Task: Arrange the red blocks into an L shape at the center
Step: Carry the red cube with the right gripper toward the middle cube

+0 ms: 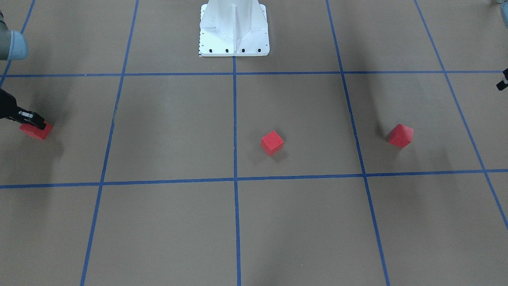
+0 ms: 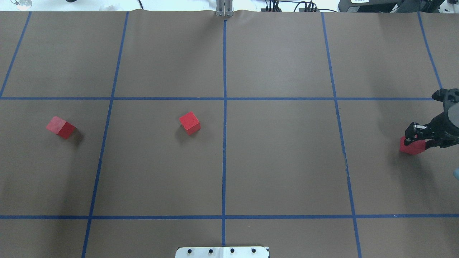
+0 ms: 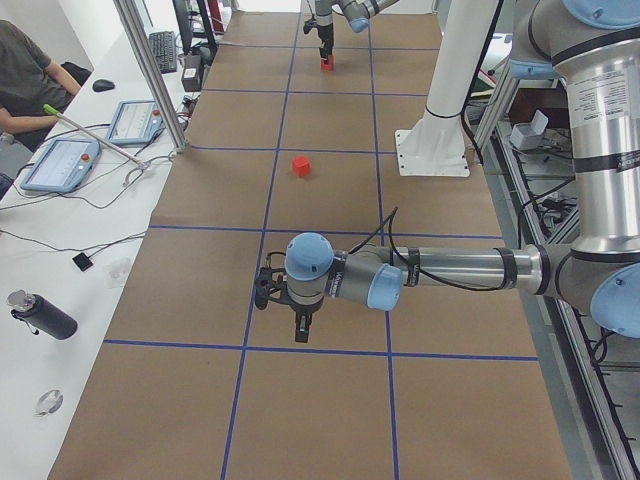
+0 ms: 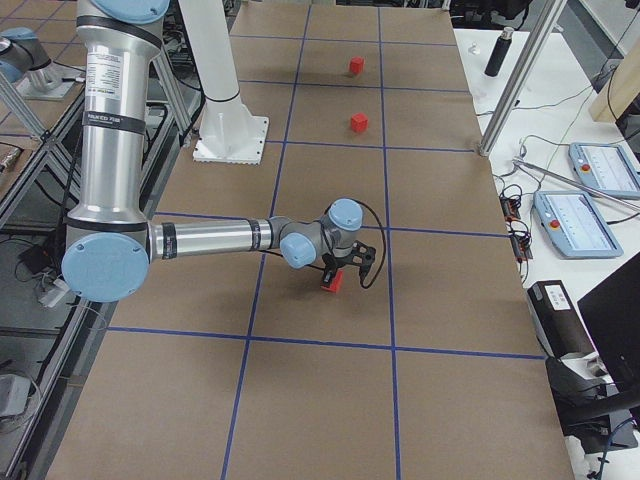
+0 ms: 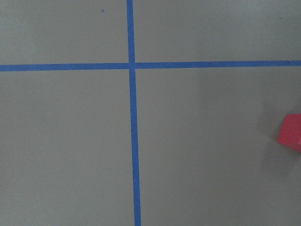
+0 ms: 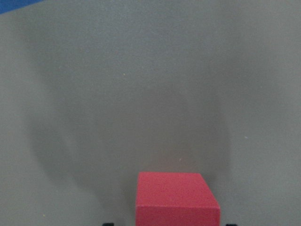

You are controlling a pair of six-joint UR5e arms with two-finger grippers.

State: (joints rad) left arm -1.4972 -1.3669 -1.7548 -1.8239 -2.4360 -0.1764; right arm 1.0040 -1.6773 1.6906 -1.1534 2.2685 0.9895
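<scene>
**Right gripper** (image 2: 416,138): at the table's far right edge, fingers pointing down at the right block (image 2: 412,147). The wrist view shows the jaws set a little wider than the block. Two dark fingertips (image 6: 107,224) show at the bottom edge, one on each side of the block, each with a narrow gap of table between. The block sits flat on the paper. Whether anything touches it cannot be told.

**Left gripper** (image 3: 300,330): hangs over the table on the robot's left, fingers down and holding nothing. Only the left side view and a sliver at the front view's edge show it, so how far its jaws stand apart cannot be told. Its wrist camera looks down on a crossing of tape lines, with the left block (image 5: 291,134) at the picture's right edge.

**Red blocks, three:**
- Right block: between the right gripper's fingers, well away from centre.
- Middle block (image 2: 190,123): in the middle row, just left of the centre line, turned askew to the grid.
- Left block (image 2: 60,127): one square further left, near the table's left end, also askew.

All three lie roughly in one row, well apart from each other.

**Table** (image 2: 279,161): brown paper marked into squares by blue tape (image 2: 224,161).

**Base** (image 1: 234,35): white pedestal on the centre line at the robot's edge.
</scene>
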